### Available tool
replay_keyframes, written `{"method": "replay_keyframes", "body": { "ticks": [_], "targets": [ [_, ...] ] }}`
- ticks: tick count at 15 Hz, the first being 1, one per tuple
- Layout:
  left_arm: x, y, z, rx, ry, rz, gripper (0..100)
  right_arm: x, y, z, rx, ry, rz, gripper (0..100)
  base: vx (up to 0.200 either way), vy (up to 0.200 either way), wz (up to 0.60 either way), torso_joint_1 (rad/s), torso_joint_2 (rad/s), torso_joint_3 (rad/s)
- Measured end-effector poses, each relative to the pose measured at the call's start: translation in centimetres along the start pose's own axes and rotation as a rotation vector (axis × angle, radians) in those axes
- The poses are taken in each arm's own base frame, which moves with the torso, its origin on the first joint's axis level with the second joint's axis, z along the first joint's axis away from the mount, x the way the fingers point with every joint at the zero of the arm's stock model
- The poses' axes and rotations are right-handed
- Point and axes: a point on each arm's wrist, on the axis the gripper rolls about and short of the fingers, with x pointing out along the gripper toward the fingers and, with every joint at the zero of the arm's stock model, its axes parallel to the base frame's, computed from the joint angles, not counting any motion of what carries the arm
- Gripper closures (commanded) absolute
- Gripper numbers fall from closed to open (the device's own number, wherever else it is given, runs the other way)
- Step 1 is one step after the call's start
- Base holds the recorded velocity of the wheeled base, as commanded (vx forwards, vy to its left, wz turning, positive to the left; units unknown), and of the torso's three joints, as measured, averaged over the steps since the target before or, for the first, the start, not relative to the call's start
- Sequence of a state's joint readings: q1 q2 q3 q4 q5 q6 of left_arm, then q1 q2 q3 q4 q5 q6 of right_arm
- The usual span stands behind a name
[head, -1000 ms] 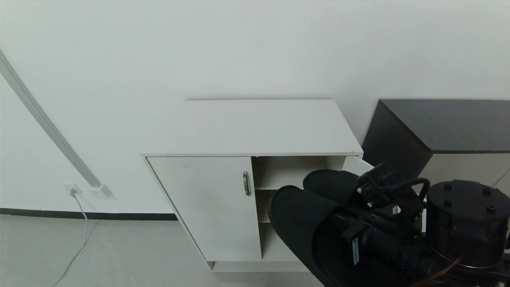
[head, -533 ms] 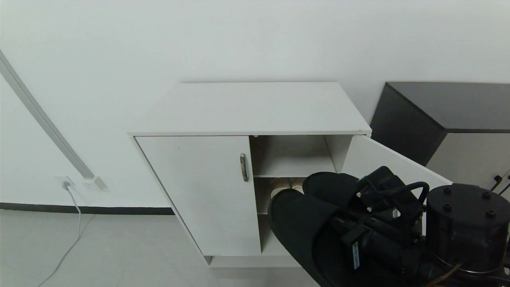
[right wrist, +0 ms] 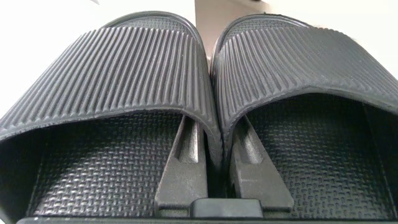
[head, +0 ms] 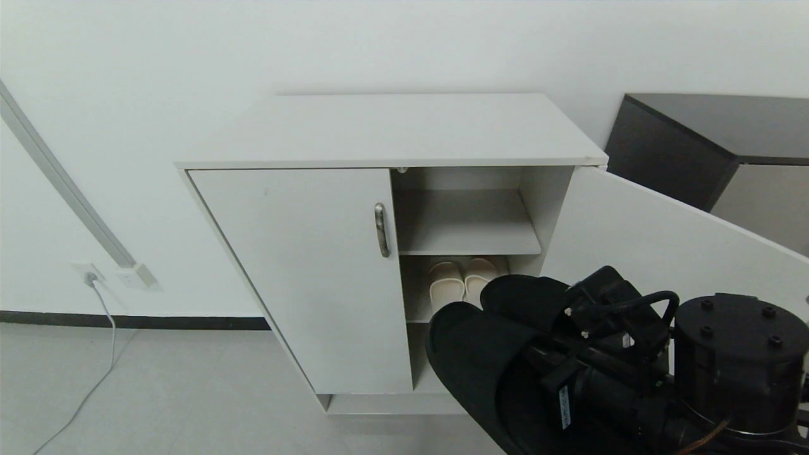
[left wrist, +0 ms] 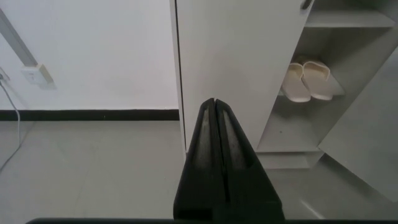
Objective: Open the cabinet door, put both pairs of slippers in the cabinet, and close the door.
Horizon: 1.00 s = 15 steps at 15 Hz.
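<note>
Head view: a white two-door wooden cabinet (head: pixel 404 129) stands against the wall in the middle of the frame. Its left door (head: pixel 303 278) is shut and carries a slim vertical metal handle (head: pixel 381 229) at its inner edge. Its right door (head: pixel 663 234) is swung wide open toward the right of the frame. In the open half, a pair of cream slippers (head: pixel 461 281) lies side by side on the middle shelf (head: pixel 417 313), below a bare upper shelf (head: pixel 468 234). A pair of black ribbed slippers (head: pixel 499 341) is held up in the lower right of the frame, in front of the open half and outside the cabinet. A dark, black-topped cabinet (head: pixel 695 145) stands at the right edge.

Left wrist view: the left claw (left wrist: pixel 214 107) is fully closed, its two dark fingers pressed flat together with nothing between them. It hangs above the pale tiled floor (left wrist: pixel 93 168), in front of the shut door. The cream slippers on their shelf are farther off, beyond it.

Right wrist view: the right claw (right wrist: pixel 217 155) has one finger inside each black slipper. It clamps the two adjoining inner side walls together between them. The ribbed straps arch over the fingers (right wrist: pixel 183 171).
</note>
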<state>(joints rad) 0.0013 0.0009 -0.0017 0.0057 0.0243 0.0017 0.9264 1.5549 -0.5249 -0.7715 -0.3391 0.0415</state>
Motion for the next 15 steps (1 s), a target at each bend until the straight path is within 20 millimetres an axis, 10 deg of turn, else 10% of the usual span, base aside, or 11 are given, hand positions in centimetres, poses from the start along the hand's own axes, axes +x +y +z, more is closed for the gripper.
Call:
{"method": "replay_keyframes", "body": {
  "ticks": [15],
  "targets": [
    [0.0,0.0,0.0,0.0,0.0,0.0,100,0.1,0.02,-0.29,-0.005,0.012,0.0,100,0.0,0.0,0.0,-0.077,0.4,0.325]
  ]
}}
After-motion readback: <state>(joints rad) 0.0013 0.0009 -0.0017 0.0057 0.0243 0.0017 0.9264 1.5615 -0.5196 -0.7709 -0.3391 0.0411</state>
